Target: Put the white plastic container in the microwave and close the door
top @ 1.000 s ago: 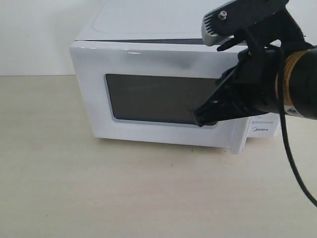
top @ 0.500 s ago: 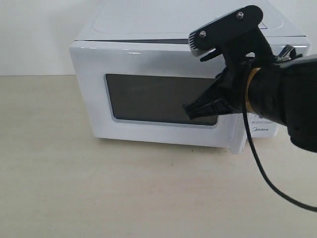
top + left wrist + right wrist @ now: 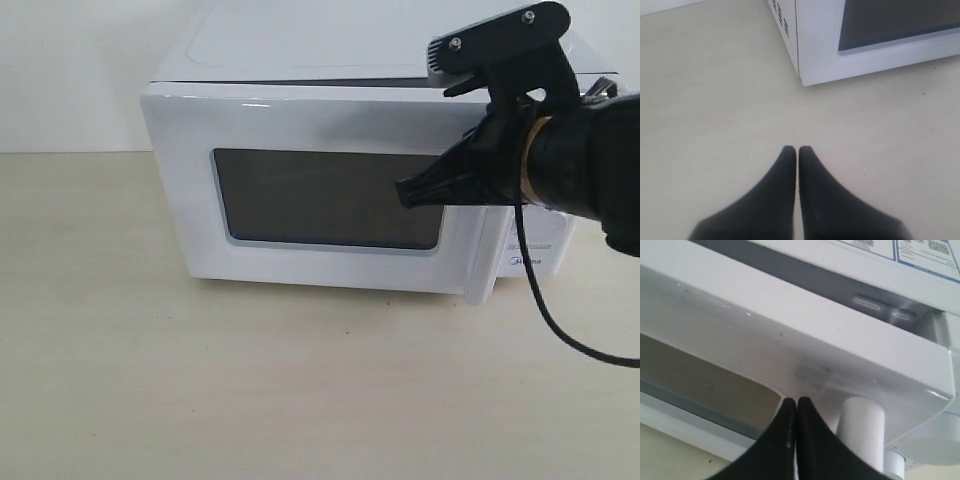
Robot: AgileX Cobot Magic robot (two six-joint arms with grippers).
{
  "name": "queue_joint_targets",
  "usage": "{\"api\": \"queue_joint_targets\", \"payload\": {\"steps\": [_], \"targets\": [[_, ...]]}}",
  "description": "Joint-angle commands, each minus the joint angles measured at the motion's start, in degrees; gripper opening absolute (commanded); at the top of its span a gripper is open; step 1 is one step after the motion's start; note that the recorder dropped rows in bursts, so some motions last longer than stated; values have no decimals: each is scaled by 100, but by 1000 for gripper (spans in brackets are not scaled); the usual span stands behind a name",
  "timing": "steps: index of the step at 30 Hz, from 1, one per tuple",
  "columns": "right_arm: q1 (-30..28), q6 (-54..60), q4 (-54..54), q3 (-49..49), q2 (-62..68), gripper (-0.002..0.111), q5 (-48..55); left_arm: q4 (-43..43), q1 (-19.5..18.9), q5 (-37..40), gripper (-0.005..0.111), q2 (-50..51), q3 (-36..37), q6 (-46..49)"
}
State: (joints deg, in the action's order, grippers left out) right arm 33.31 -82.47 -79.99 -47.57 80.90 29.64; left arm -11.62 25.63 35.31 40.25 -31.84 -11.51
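Note:
The white microwave (image 3: 300, 50) stands at the back of the table, its door (image 3: 180, 200) with the dark window (image 3: 320, 200) turned across the front. A thin dark gap shows along the door's top edge. My right gripper (image 3: 403, 192) is shut with nothing in it. Its tips are at the door's upper right, next to the white bar handle (image 3: 860, 425) in the right wrist view (image 3: 797, 402). My left gripper (image 3: 797, 150) is shut and empty over the bare table, short of the microwave's front corner (image 3: 815, 40). The white plastic container is out of view.
The control panel with the Midea logo (image 3: 527, 262) shows right of the door, partly behind my right arm. A black cable (image 3: 545, 310) hangs from that arm. The pale wooden table (image 3: 200, 380) spreads in front of the microwave.
My right gripper has moved down along the door's right side and drawn a little to the right. The door has swung slightly further shut, and the left gripper looks unchanged.

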Motion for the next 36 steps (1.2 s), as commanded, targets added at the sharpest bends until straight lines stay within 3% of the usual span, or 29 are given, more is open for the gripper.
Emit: {"api": "queue_joint_targets", "payload": {"steps": [1,13,20,26,31,36], "targets": [[-23,-100,-130,-336,213,0,78,65,5,-100,4,-21,20,-67],[-37,-60,-44,-635,432,0,288,66,15,-100,4,-31,20,-67],[-624,-164,-21,-635,432,0,-311,157,15,-100,4,-54,20,-67],[-680,-130,156,-635,393,0,-408,158,15,-100,4,-54,20,-53],[120,1017,1262,-591,-127,0,-203,158,15,-100,4,-54,20,-53],[1482,1047,1150,-206,-1031,0,599,158,15,-111,4,-54,20,-53]]}}
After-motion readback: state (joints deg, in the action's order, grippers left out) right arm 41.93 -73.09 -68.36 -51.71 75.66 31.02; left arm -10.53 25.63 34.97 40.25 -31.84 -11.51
